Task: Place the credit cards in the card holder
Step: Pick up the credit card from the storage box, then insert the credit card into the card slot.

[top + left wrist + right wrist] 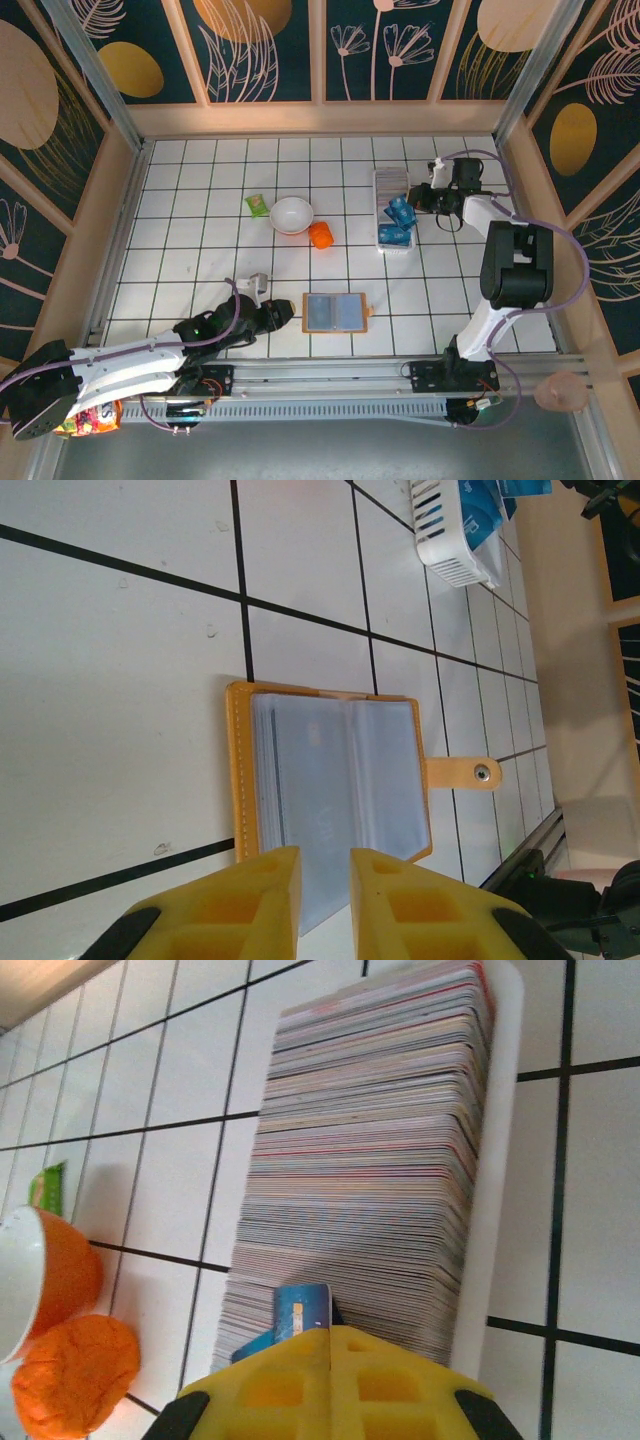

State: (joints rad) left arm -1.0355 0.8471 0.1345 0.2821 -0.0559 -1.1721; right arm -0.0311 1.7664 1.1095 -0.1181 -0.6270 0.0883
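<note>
Over the far-right white basket (495, 1160), the right gripper (330, 1334) pinches one thin, stiff, likely slippery credit card (300, 1310) by its edge.

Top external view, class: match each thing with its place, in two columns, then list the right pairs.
1 white bowl
2 card holder
3 white basket
4 green packet

A lying open near the table's front edge
B at the right, blue credit cards in it
C mid-table, beside an orange lump
D just left of the bowl

Pairs: 1-C, 2-A, 3-B, 4-D
</note>
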